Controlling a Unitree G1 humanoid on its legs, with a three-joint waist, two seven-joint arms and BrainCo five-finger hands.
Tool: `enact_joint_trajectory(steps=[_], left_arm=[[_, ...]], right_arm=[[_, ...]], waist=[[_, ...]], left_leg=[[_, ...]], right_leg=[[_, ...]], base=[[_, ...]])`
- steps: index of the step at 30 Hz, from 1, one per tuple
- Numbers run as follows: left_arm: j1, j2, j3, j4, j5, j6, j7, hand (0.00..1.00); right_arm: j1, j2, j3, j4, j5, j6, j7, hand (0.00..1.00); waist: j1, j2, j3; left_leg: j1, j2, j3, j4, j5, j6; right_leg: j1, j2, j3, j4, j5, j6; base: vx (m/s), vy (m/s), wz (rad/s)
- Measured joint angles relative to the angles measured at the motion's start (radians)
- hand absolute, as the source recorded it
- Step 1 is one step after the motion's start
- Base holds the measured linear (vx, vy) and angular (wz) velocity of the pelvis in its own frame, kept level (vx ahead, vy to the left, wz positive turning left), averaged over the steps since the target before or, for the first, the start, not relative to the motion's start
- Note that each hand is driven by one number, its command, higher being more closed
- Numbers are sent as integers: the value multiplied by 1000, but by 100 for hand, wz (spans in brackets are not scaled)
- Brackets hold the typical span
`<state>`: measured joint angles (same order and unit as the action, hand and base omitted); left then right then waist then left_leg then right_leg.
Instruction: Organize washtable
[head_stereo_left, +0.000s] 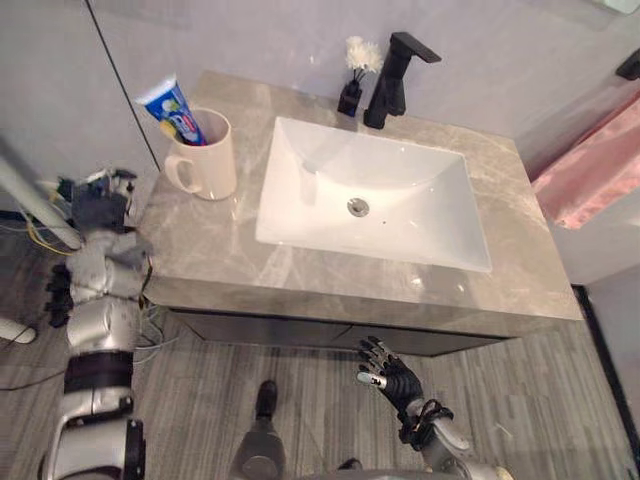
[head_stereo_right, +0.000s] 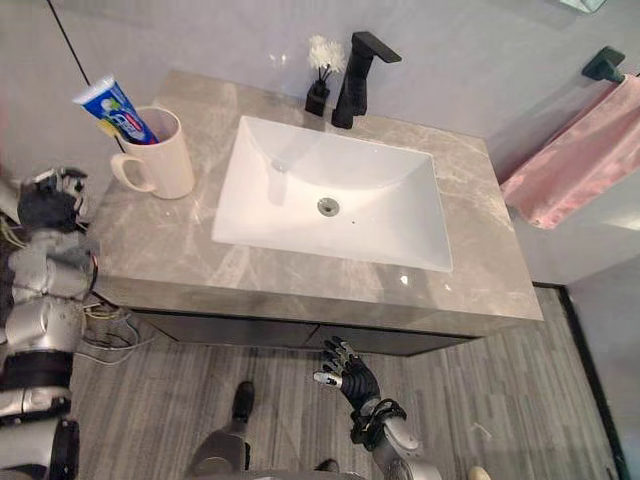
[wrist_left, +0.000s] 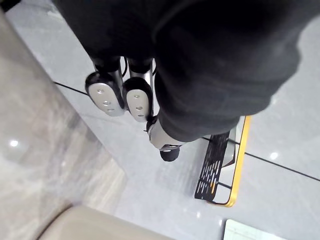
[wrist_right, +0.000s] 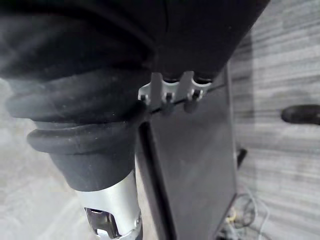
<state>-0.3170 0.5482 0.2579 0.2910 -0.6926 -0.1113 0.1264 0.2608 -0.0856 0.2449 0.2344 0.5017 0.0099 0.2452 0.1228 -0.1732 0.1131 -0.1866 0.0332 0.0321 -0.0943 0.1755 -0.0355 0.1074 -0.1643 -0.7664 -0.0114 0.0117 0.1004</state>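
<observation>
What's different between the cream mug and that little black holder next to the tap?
The mug is cream, wide and has a handle; the black holder is dark, slim and much smaller. The mug stands at the left end of the worktop, the black holder behind the basin beside the tap. The mug holds a leaning toothpaste tube, the black holder a white tuft. Both stand upright.

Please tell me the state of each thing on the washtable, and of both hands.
Sink: empty.
Faucet: no water running.
Mug: upright on the counter.
Toothpaste tube: leaning in the mug.
Pink towel: hanging at the right.
Right hand: open, empty, below the counter's front edge.
Left hand: beside the counter's left edge.
</observation>
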Motion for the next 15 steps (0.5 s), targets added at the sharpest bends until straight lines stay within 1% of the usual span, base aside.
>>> enact_joint_trajectory(steps=[1,3,5,9,11,15], left_arm=[[42,-28,19,-18,0,0,-7,100],[98,-70,40,-37,0,0,-15,100],[134,-94,61,-66,0,0,-18,100],[207,-164,67,-119,0,0,-20,100],[241,-196,64,-142,0,0,-33,100],[266,-224,61,-153,0,0,-40,100]], right_arm=[[-6,0,0,11,0,0,1,0],[-14,0,0,27,-2,1,2,0],[-25,1,0,27,-2,0,9,0],[-36,0,0,31,-8,1,17,0],[-36,0,-1,35,-21,1,17,0],[-38,-1,-3,37,-33,4,16,0]], waist=[[1,18,-5],[3,39,-16],[1,43,-18],[0,70,-28],[-1,83,-38],[-1,99,-46]], left_leg=[[8,0,-2,0,0,0],[17,-5,-2,-1,-3,4],[18,-13,-1,-2,-2,6],[23,-16,-3,-6,-1,6],[23,-15,-3,-6,2,7],[23,-15,-4,-7,14,15]], right_leg=[[5,-4,-4,12,-4,-6],[11,-11,-8,24,-18,-13],[13,-18,-20,27,-44,-18],[12,-28,-26,45,-69,-15],[12,-30,-26,47,-71,-16],[13,-29,-27,47,-71,-16]], base=[[-47,25,10],[-67,28,7],[-88,7,2],[-103,19,2],[-46,20,0],[-28,7,1]])
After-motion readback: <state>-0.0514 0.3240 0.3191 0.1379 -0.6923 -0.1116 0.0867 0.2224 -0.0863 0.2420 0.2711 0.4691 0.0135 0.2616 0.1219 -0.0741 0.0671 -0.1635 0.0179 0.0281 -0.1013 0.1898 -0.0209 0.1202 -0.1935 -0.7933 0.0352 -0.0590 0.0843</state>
